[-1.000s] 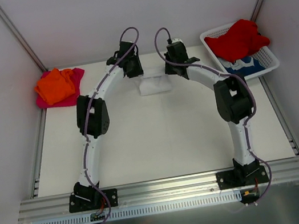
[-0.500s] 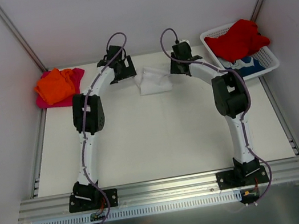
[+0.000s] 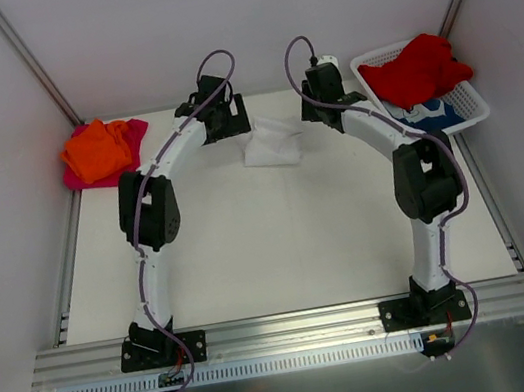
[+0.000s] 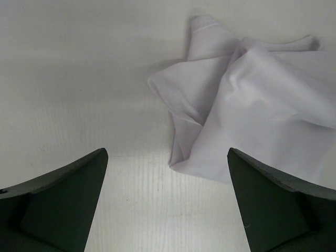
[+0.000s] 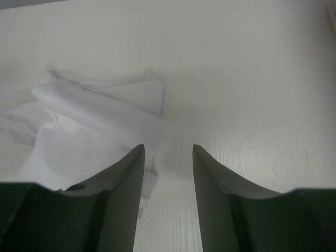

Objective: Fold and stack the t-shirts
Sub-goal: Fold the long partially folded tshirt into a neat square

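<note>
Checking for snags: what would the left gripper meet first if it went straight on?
Probably the edge of the white t-shirt, or the table just beside it; depth unclear. The left gripper is open.

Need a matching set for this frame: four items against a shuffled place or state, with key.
Items:
1. white t-shirt
2. orange t-shirt
3. red t-shirt
4. left hand

Place or state:
A. in the basket, far right
B. open, holding nothing
C. crumpled on the table, far centre
D. on top of the pink t-shirt, far left

Pairs: 1-C, 2-D, 3-A, 4-B
</note>
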Controlling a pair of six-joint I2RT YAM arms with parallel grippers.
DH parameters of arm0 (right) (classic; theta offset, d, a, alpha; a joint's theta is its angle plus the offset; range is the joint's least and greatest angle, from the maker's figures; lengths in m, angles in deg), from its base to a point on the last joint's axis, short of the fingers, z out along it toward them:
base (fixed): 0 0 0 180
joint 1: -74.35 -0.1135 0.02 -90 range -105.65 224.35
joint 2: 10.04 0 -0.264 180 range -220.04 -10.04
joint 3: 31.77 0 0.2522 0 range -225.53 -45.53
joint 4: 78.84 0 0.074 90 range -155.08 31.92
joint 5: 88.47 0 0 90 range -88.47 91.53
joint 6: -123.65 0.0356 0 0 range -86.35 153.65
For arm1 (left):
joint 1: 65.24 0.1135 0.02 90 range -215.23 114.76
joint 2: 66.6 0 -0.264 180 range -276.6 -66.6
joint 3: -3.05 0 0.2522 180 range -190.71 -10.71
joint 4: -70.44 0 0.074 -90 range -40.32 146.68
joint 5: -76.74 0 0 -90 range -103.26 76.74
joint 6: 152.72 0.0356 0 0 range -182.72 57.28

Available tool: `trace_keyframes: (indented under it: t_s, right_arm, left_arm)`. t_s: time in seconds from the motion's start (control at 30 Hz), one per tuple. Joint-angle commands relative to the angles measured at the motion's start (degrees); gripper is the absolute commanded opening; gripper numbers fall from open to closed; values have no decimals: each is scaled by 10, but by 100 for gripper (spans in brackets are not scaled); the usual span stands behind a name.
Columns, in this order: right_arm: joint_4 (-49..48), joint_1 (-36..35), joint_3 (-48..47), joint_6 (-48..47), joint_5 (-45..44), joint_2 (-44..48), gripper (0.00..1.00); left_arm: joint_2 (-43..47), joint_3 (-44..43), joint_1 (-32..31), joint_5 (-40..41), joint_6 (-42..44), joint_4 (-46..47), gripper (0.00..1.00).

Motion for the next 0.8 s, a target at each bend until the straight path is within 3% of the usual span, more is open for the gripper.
trace_keyframes:
  t_s: [0.0, 0.33, 0.77]
  right_arm:
    - [0, -10, 26, -14, -23, 61, 45]
    - [22, -52, 24, -1, 2, 51, 45]
    - [70, -67, -99, 4, 71, -87, 43]
  left_arm:
    - [76, 20, -8, 20, 3, 3, 99]
    - [50, 32, -28, 5, -1, 3, 99]
    - [31, 37, -26, 33, 7, 3, 99]
